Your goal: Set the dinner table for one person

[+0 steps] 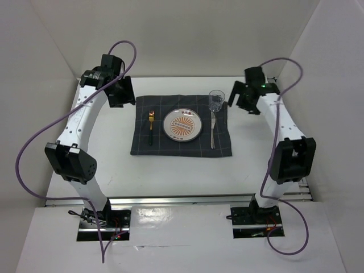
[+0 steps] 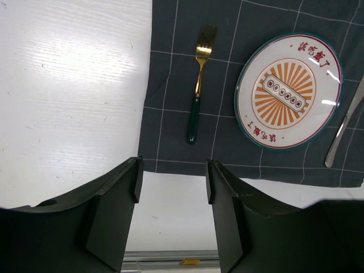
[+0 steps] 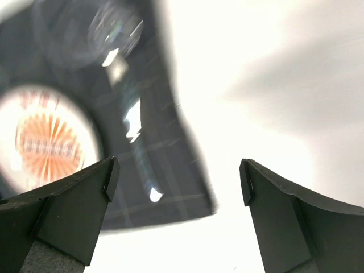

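White and flat, the dinner table (image 1: 170,170) carries everything in view. All positions below are given from the plate (image 1: 182,125).

Nearest to you, well short of the plate, your two arm bases (image 1: 94,219) are bolted at the table's near edge, with purple cables (image 1: 34,142) looping off each arm.

Under the plate lies a dark grey cloth (image 1: 142,147) with thin light grid lines. It is spread flat on the table, and bare white surface shows on all sides of it.

The plate is round, cream with an orange sunburst, and sits at the cloth's middle. Left of it, apart, lies a fork (image 1: 151,126) with gold tines pointing away from you and a dark green handle. Right of it, also apart, lies a silver knife (image 1: 213,131), parallel to the fork.

Beyond and right of the plate, past the knife's far end, a clear glass (image 1: 216,100) stands upright on the cloth's far right corner. It stands between the plate and your right gripper (image 1: 239,98).

That gripper hangs just right of the glass with its fingers spread wide and nothing between them. Its wrist view is blurred.

Beyond and left of the plate, off the cloth's far left corner, your left gripper (image 1: 120,94) is raised above the table, its fingers parted and holding nothing. The fork lies between it and the plate.
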Robot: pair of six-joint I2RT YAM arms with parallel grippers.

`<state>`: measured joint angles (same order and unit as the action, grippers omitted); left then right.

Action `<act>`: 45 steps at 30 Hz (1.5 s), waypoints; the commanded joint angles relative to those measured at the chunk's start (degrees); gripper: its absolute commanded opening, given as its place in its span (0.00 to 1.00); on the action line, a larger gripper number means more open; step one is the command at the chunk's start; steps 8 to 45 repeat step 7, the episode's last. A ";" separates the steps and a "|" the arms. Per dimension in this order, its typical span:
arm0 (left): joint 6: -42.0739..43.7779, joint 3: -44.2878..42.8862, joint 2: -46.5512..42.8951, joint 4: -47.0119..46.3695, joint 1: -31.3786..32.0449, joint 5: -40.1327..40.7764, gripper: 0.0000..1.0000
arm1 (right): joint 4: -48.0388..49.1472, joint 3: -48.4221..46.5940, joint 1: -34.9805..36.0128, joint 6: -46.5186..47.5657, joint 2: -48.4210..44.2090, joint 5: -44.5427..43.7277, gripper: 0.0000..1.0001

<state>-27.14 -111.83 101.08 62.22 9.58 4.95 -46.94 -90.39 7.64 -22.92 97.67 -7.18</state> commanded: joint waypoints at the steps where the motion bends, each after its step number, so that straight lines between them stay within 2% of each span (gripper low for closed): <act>1: -0.37 2.23 -3.96 -4.12 -0.36 -1.87 0.64 | -7.03 -0.85 -5.51 -1.16 -4.31 -7.05 1.00; 5: -0.90 2.76 -3.96 -5.26 -0.36 -3.10 0.64 | -4.84 5.90 -7.54 -1.17 -10.12 -7.06 1.00; 7: -0.90 3.28 -3.96 -5.79 -0.36 -3.71 0.64 | -1.50 8.99 -8.95 0.94 -13.45 -2.85 0.97; 45: -0.90 3.28 -3.96 -5.79 -0.36 -3.71 0.64 | -1.50 8.99 -8.95 0.94 -13.45 -2.85 0.97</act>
